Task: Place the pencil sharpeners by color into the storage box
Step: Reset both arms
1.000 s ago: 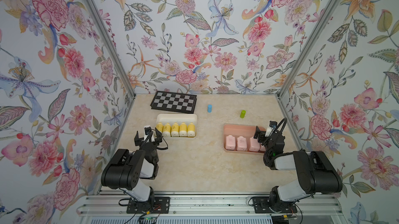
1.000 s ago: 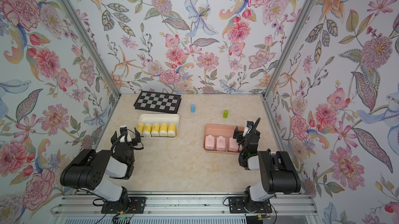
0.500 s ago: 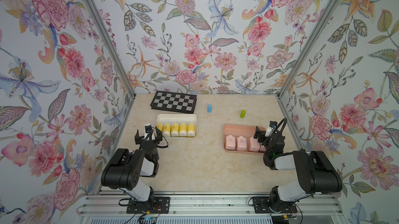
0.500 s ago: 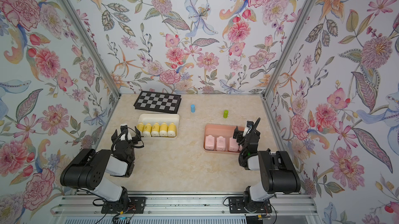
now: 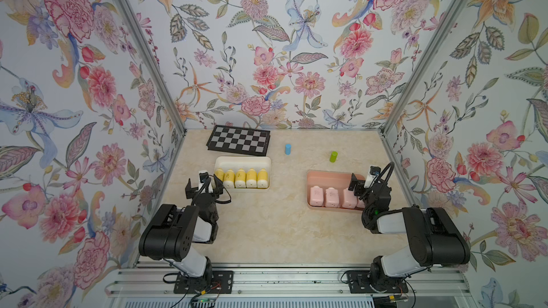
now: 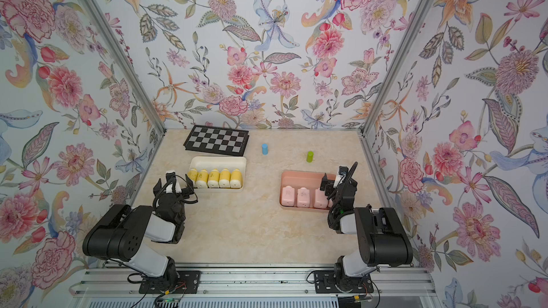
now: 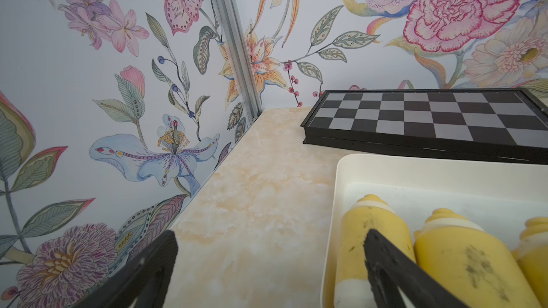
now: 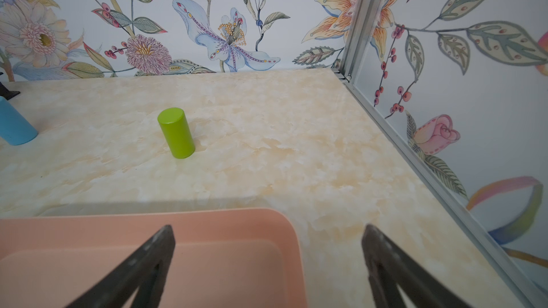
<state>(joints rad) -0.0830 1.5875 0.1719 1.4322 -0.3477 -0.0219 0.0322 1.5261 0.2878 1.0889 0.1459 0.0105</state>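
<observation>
Several yellow pencil sharpeners lie in a row in the cream storage box. Several pale pink pencil sharpeners stand in a row in the pink storage box; the one at the right end is partly hidden by my right arm. My left gripper is open and empty at the cream box's left end, one finger over the end yellow sharpener. Over the pink box's right end, my right gripper is open with nothing in it.
A folded chessboard lies at the back left, just behind the cream box. A blue cylinder and a green cylinder stand at the back. Flowered walls close in the marbled table on three sides.
</observation>
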